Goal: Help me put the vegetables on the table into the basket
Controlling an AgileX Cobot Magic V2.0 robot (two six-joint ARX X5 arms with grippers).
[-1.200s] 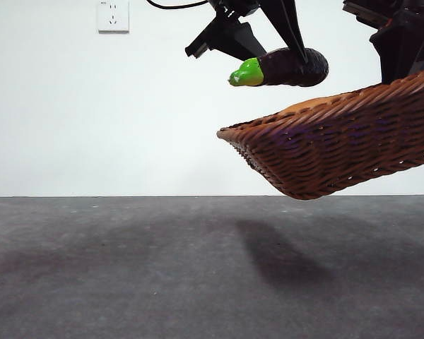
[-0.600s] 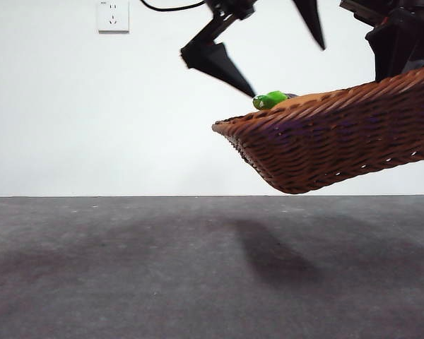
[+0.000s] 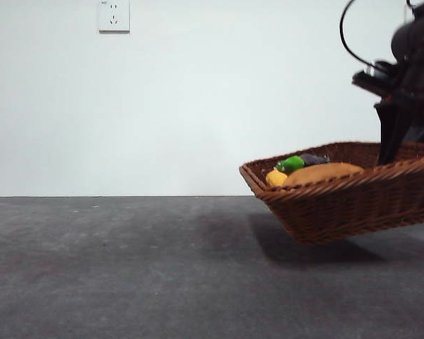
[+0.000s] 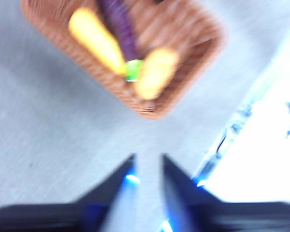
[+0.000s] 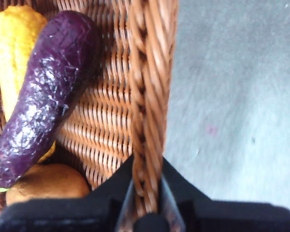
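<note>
My left gripper (image 4: 147, 169) hangs empty over the table (image 3: 127, 268), jaws slightly parted, while corn (image 3: 275, 178), eggplant (image 3: 300, 162) and potato (image 3: 321, 172) lie in the basket (image 3: 339, 208), tilted clear of the table, its rim clenched by my right gripper (image 5: 146, 193).

White wall socket (image 3: 114, 15), white wall (image 3: 162, 106)

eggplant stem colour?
Bright green; the eggplant stem shows best in the front view.
</note>
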